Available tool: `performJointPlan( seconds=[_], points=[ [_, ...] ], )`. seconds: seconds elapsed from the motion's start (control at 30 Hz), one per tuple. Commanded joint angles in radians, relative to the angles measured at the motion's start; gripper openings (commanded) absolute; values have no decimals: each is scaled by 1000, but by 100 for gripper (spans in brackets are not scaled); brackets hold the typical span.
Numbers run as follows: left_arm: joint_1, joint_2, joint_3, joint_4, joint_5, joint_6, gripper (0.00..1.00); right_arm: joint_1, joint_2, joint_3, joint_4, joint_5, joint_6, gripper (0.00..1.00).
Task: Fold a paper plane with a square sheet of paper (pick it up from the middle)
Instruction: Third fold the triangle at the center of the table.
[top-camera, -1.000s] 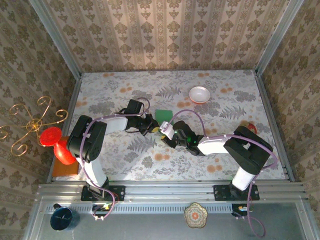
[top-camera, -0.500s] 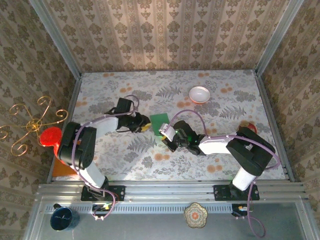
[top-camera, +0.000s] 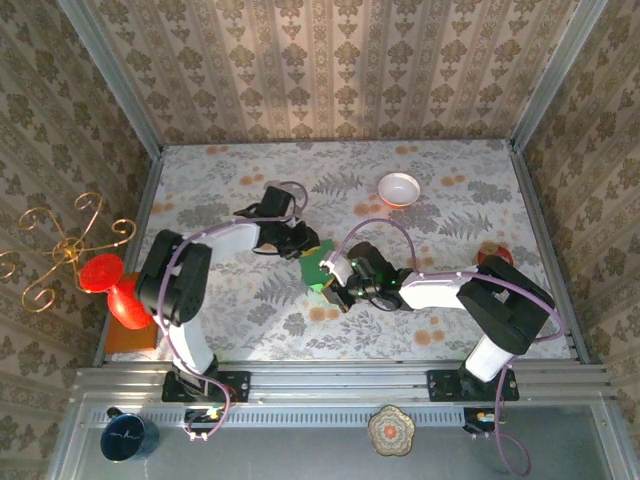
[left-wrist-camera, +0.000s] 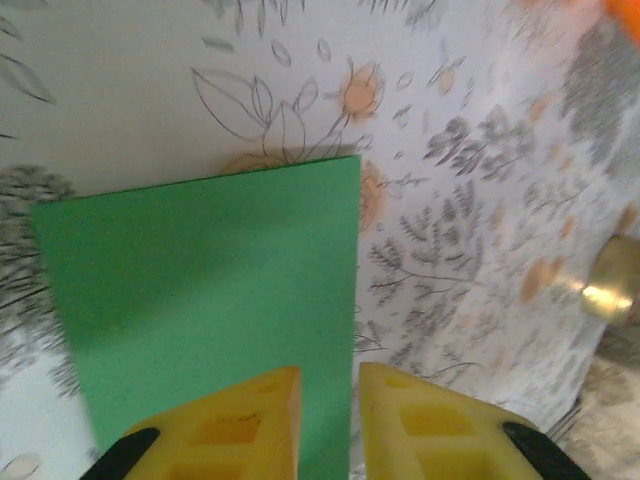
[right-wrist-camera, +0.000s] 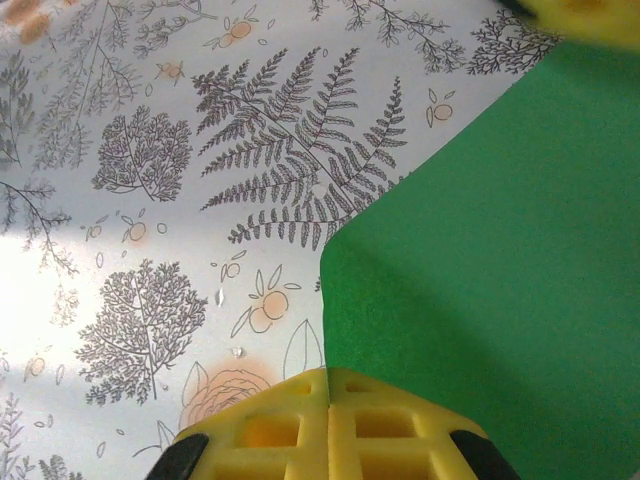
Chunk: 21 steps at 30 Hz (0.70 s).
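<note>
Table (top-camera: 240, 310) wears a grey fern and orange-blossom print, with damask wallpaper (top-camera: 330, 70) on three sides. The square sheet of paper (left-wrist-camera: 200, 300) spreads ahead and left of the left gripper (left-wrist-camera: 328, 375), whose jaws stand a narrow slit apart over its edge. The right gripper (right-wrist-camera: 327, 378) is pinched tight on the sheet's near edge, the green running ahead and to its right.

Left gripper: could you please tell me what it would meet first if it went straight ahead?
The green paper: its edge lies just ahead of the left gripper, though depth is unclear.
</note>
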Motion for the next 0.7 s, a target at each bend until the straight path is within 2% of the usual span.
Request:
performJointPlan(
  seconds=[0.0,0.27,0.67],
  points=[
    [-24,70,63,-76,-28,59,21,-4,5,11,-27,-41,66,1],
    [-60,171,125,-166,-74,110,18,-18,32,38,-55,-6,132,2],
    [-65,211,116,-172,-69,115,14,-51,62,64,-95,126,215,1]
  ],
)
